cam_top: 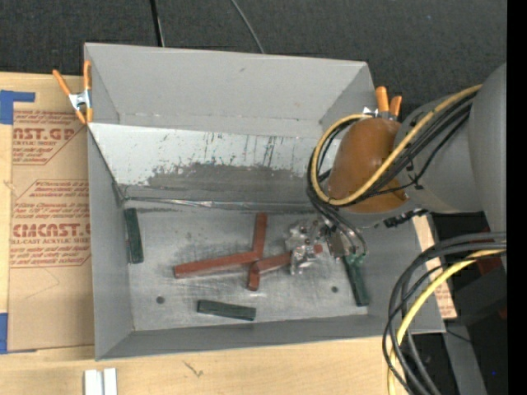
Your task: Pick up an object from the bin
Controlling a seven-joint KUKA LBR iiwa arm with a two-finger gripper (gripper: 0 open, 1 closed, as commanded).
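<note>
Gripper [307,252] sits low at a red-brown stick's [272,262] right end, apparently placed for grasping; open or closed, cannot tell.

Lit softly and evenly from above, moderately bright. Pale sheen across the back wall of the grey bin [222,81], duller on its scuffed floor. Only thin shadows under the red-brown sticks [218,264]. Soft highlight on the orange wrist cover [366,159], darker shade beneath it.

The tool [309,249] covers the right end of a red stick [276,262] and perhaps the top of a green stick [359,285].
</note>
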